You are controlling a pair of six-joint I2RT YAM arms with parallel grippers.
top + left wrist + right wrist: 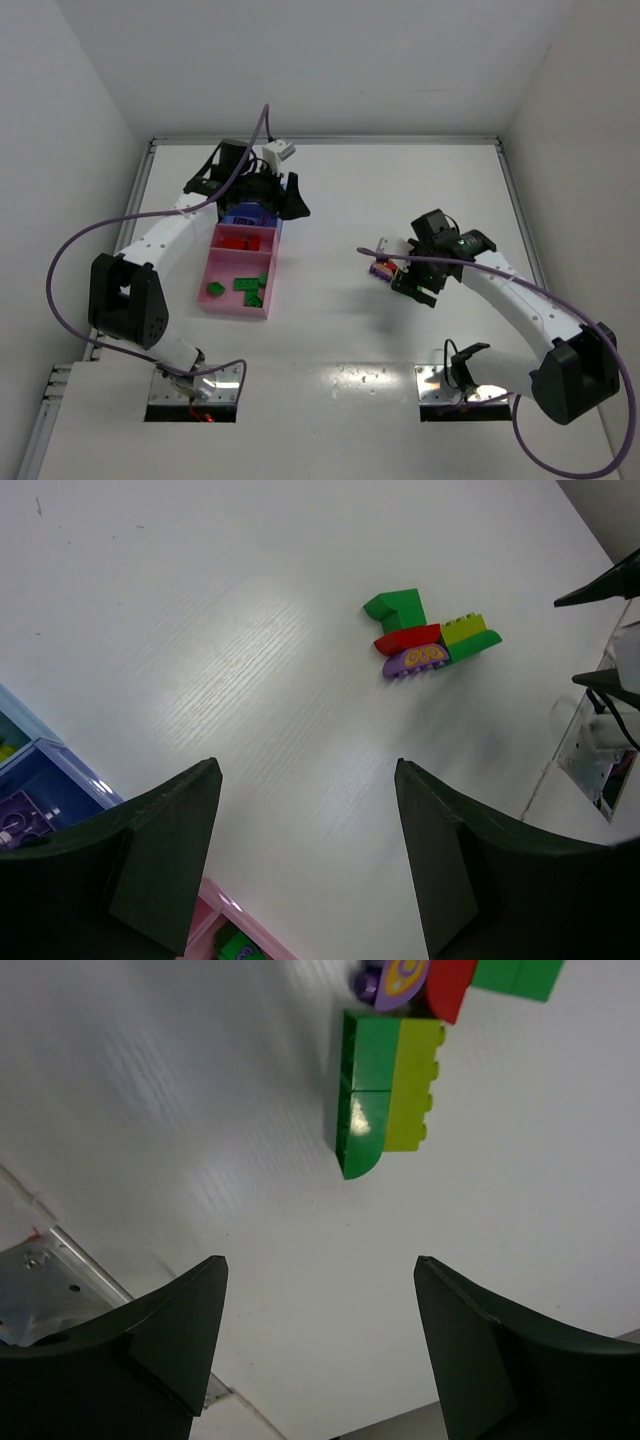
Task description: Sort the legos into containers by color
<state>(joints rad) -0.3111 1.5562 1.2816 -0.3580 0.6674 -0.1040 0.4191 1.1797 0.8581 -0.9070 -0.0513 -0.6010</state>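
A stuck-together cluster of legos (pixel 381 268) lies on the white table right of centre. In the left wrist view the cluster (pixel 430 640) shows green, red, purple and lime bricks. My right gripper (pixel 418 290) hovers just near of it, open and holding nothing; in its wrist view the green-and-lime brick (pixel 385 1090) lies beyond the open right gripper (pixel 320 1260). My left gripper (pixel 292 200) stands open and holding nothing above the far end of the containers (pixel 210 262). The pink compartments hold red bricks (pixel 240 239) and green bricks (pixel 243 286). A purple brick (pixel 18 818) sits in a blue compartment (pixel 62 772).
White walls close in the table on three sides. The two metal base plates (pixel 450 385) sit at the near edge, and one plate (pixel 40 1280) shows in the right wrist view. A purple cable (pixel 75 240) loops off the left arm.
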